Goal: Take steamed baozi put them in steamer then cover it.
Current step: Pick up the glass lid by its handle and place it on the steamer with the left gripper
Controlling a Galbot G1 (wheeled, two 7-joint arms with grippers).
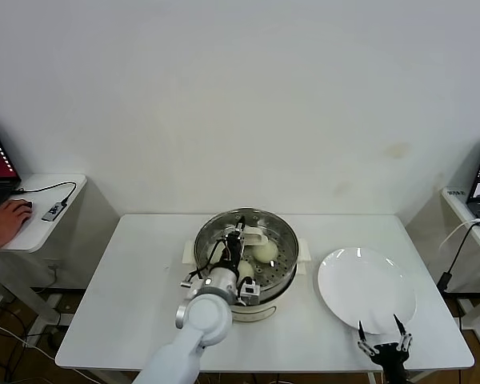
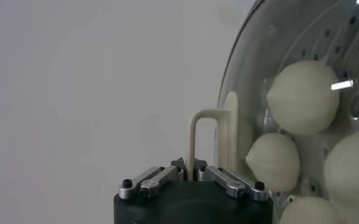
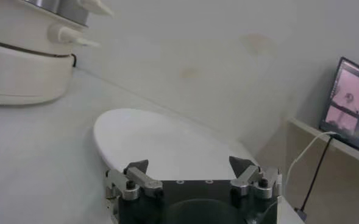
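1. Buns (image 1: 264, 252) lie inside the steamer (image 1: 284, 240), which stands at the middle of the white table (image 1: 128, 304) in the head view. The glass lid (image 1: 216, 240) sits over the pot, and the left gripper (image 1: 240, 234) is clamped on the lid's cream handle (image 1: 254, 235). A white plate (image 1: 366, 288) lies on the table to the steamer's right, close beside it. The right gripper (image 1: 382, 336) hangs at the near table edge just beside the plate, its fingers spread and holding nothing.

2. Left wrist view: the left gripper (image 2: 189, 173) is shut on the cream handle (image 2: 203, 137). Behind the lid (image 2: 246, 73), four buns (image 2: 303, 97) rest on the perforated tray (image 2: 356, 42).

3. Right wrist view: the right gripper (image 3: 191, 167) stands with jaws wide apart over the table, close by the plate (image 3: 167, 143). The steamer's white base (image 3: 21, 67) stands farther off.
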